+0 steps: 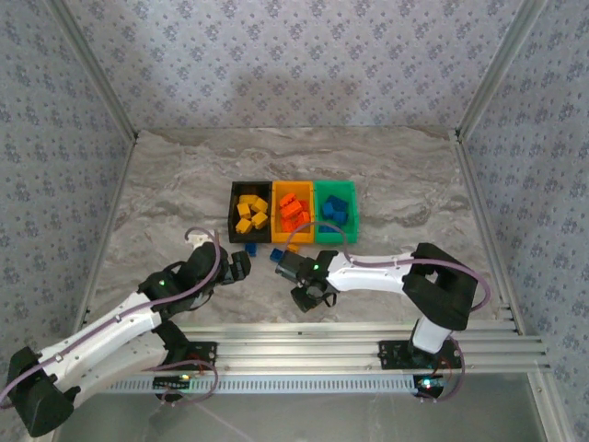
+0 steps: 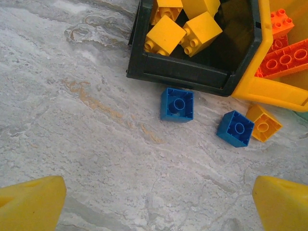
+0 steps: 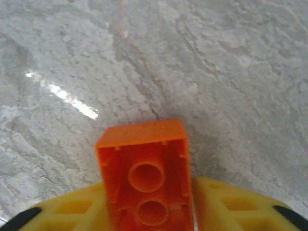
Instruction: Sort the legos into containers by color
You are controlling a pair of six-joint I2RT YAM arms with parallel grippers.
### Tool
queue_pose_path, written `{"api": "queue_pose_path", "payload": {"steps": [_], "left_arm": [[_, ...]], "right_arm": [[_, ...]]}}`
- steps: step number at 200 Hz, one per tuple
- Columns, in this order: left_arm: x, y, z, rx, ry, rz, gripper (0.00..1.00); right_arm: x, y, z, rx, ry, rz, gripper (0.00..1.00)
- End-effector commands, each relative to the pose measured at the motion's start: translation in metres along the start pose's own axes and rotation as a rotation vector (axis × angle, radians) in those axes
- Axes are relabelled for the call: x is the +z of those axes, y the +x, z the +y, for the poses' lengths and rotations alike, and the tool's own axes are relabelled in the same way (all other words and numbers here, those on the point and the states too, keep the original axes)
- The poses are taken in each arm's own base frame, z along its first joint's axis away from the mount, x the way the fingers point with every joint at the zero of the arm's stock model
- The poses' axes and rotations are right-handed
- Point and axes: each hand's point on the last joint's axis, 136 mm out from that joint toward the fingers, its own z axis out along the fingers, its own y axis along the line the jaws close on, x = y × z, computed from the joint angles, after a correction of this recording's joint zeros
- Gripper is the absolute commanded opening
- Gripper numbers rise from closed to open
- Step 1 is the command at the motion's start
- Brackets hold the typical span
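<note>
The right gripper [image 3: 149, 214] is clenched on a red-orange lego [image 3: 144, 168], whose hollow underside faces the wrist camera, over the counter [image 3: 216, 72]. The left gripper [image 2: 159, 207] hangs released, fingers wide apart, near the black container [image 2: 178, 73], which holds yellow legos [image 2: 166, 34]. Two blue legos [image 2: 177, 104] and a yellow-orange lego [image 2: 263, 123] lie on the counter just beside it.

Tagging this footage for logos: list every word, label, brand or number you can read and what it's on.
None can be read.
Studs on the blue brick and the yellow bricks in the black bin are too blurred to show lettering.
The orange brick's underside bears no text.
The wallpaper carries only a pattern.
</note>
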Motion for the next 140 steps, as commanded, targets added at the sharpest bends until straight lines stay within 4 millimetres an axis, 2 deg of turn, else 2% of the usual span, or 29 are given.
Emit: {"api": "queue_pose_path", "payload": {"steps": [1, 26, 54, 75, 94, 96, 101, 140], "left_arm": [[-0.003, -0.005, -0.004, -0.013, 0.02, -0.011, 0.99], [-0.004, -0.006, -0.006, -0.006, 0.026, -0.012, 0.99], [-0.002, -0.006, -0.011, 0.001, 0.048, -0.004, 0.99], [0.0, -0.007, -0.015, 0.009, 0.048, 0.001, 1.0], [0.001, -0.009, -0.018, 0.024, 0.046, 0.008, 1.0], [0.002, -0.009, -0.018, 0.025, 0.044, 0.008, 0.99], [0.002, -0.009, -0.02, 0.028, 0.046, 0.01, 0.99], [0.006, -0.007, -0.023, 0.046, 0.045, 0.028, 0.99]], "right_arm": [[-0.005, 0.006, -0.001, 0.023, 0.007, 0.009, 0.37], [-0.033, -0.015, -0.012, 0.075, -0.002, -0.101, 0.32], [-0.077, -0.07, -0.037, 0.181, -0.044, -0.297, 0.3], [-0.098, -0.113, -0.063, 0.263, -0.07, -0.395, 0.31], [-0.097, -0.144, -0.088, 0.33, -0.07, -0.43, 0.33], [-0.104, -0.154, -0.089, 0.337, -0.078, -0.454, 0.33], [-0.107, -0.165, -0.095, 0.352, -0.081, -0.471, 0.34], [-0.088, -0.216, -0.13, 0.414, -0.072, -0.478, 0.34]]}}
